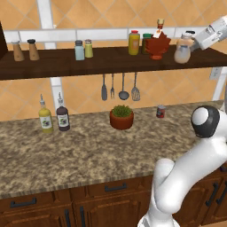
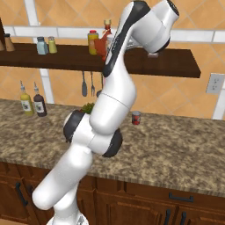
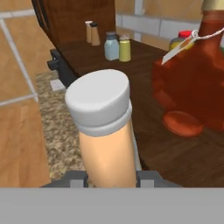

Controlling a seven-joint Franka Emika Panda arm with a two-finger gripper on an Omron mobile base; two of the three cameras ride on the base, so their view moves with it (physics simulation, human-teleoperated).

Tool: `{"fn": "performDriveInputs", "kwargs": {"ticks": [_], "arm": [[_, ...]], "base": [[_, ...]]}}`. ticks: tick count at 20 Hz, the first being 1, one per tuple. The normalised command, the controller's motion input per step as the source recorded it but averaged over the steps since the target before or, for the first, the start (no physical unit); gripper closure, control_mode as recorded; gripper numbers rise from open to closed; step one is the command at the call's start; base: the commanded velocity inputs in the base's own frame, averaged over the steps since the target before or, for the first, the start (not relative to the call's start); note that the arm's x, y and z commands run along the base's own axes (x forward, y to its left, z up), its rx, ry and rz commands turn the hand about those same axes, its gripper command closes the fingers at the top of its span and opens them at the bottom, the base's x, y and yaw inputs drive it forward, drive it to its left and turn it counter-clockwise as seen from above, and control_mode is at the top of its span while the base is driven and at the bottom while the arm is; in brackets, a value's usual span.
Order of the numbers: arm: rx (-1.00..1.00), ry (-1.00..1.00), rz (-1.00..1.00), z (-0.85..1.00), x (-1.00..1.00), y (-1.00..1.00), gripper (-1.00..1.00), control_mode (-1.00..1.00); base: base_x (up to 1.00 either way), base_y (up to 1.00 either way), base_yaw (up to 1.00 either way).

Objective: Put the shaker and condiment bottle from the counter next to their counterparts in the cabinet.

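**Condiment bottle held at the shelf, beside the sauces**

The gripper is clamped on the condiment bottle, holding it at the cabinet shelf's right end, just right of the red maple-leaf bottle, so it would join its counterparts; the shaker already stands beside the yellow-green shaker further left; the maple-leaf bottle crowds the spot closely, and its tag hangs near; on the counter below stand a potted plant and two spouted bottles.

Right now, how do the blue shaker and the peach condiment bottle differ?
The shaker stands free on the cabinet beside the yellow-green shaker; the condiment bottle is held by the gripper at the shelf's other end. The shaker is blue-grey, the condiment bottle peach. Only the condiment bottle has a pale cap.
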Motion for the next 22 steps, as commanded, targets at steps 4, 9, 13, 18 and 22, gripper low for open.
{"fn": "performDriveInputs", "kwargs": {"ticks": [4, 9, 13, 18, 22], "arm": [[0.0, 0.0, 0.0, -0.13, 0.44, 0.0, 1.0, -1.0], [0.0, 0.01, 0.0, -0.05, 0.54, -0.1, 1.0, -1.0], [0.0, 0.0, 0.0, -0.01, 0.46, -0.21, 1.0, -1.0], [0.0, 0.0, 0.0, -0.05, 0.39, -0.23, 1.0, -1.0], [0.0, 0.0, 0.0, -0.03, 0.34, -0.16, 1.0, -1.0]], "base": [[0.0, 0.0, 0.0], [0.0, 0.0, 0.0], [0.0, 0.0, 0.0], [0.0, 0.0, 0.0], [0.0, 0.0, 0.0]]}}
